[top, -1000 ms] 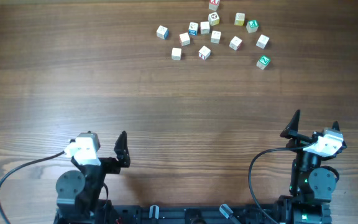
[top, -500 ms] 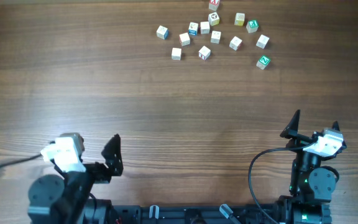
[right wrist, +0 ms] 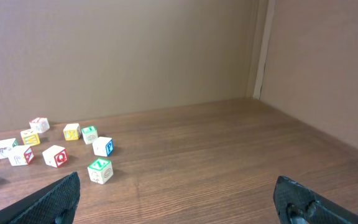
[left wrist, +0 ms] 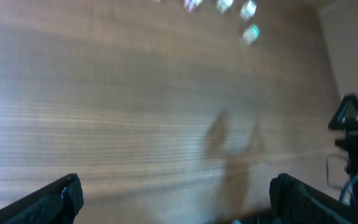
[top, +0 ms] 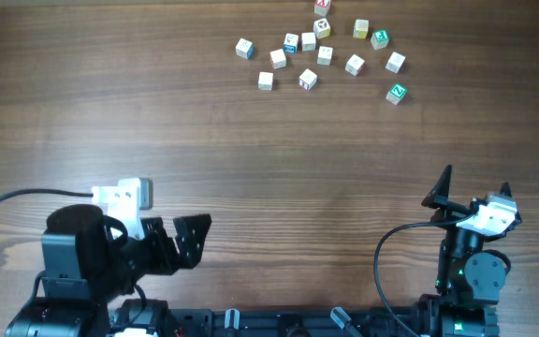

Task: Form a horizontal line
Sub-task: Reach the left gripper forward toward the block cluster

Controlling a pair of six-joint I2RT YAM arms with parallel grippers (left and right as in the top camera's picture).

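Several small white letter cubes lie scattered and loose at the far middle of the table, around one cube (top: 308, 79). A green Z cube (top: 397, 93) sits apart at the right and also shows in the right wrist view (right wrist: 99, 170). No straight row of three touching cubes shows. My left gripper (top: 178, 243) is open and empty near the front left edge, far from the cubes; its wrist view is blurred (left wrist: 176, 199). My right gripper (top: 473, 192) is open and empty at the front right (right wrist: 179, 199).
Bare wooden table (top: 251, 159) lies between the grippers and the cubes. Blurred cubes (left wrist: 250, 33) show at the top of the left wrist view, with the right arm (left wrist: 353, 143) at its right edge. A beige wall (right wrist: 135, 56) stands behind the table.
My left arm has swung: it shifted left, then turned so its gripper now points further right near the front edge. The right arm and the cubes have not moved.
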